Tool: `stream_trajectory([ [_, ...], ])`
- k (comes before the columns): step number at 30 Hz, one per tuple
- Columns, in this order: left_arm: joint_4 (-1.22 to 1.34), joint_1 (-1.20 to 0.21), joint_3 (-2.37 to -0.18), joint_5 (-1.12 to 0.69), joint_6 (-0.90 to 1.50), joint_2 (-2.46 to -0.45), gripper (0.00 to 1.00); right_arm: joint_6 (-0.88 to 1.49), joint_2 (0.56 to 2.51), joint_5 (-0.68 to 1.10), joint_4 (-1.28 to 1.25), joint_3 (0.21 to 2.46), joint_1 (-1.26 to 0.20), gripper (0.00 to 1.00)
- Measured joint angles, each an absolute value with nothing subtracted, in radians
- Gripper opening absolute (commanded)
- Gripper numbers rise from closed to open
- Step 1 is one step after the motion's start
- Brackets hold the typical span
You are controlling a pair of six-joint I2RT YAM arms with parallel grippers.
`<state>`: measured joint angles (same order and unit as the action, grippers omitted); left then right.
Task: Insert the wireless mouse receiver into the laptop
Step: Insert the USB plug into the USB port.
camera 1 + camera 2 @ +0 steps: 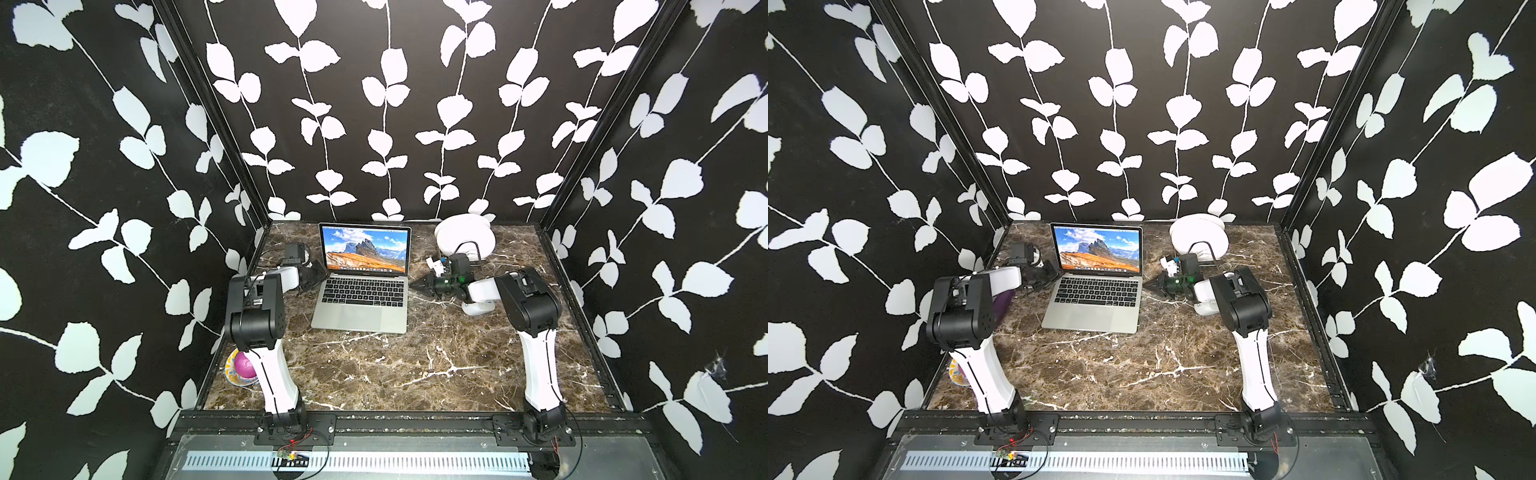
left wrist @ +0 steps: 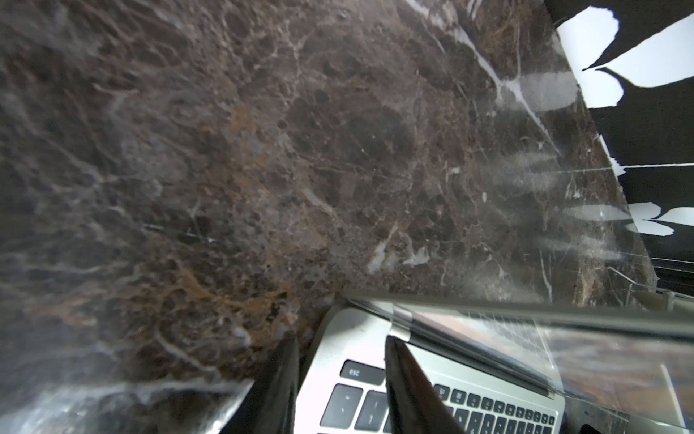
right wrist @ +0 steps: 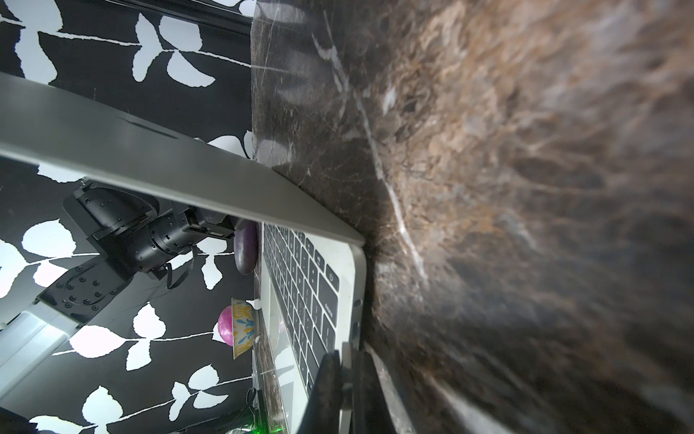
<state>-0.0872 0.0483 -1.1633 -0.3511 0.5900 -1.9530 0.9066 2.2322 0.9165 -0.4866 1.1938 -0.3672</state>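
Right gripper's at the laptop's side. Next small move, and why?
Probably ease the right gripper toward the ports on the laptop's edge: it is shut with a pale sliver at its tips, close to that edge, and the left gripper straddles the opposite edge.

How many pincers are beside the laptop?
2. The left pincer is at the laptop's left edge, the right pincer at its right edge. None seems hidden.
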Motion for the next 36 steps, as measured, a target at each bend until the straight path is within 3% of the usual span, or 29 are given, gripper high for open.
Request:
stream_trajectory([
  [17, -0.088, 0.049, -1.164, -0.352, 0.59, -1.953, 0.41, 0.836, 2.222, 0.899, -0.376, 1.221, -0.373, 0.0],
  [36, -0.1, 0.05, -1.175, -0.352, 0.59, -1.958, 0.4, 0.879, 2.27, 1.022, -0.357, 1.288, -0.365, 0.0],
])
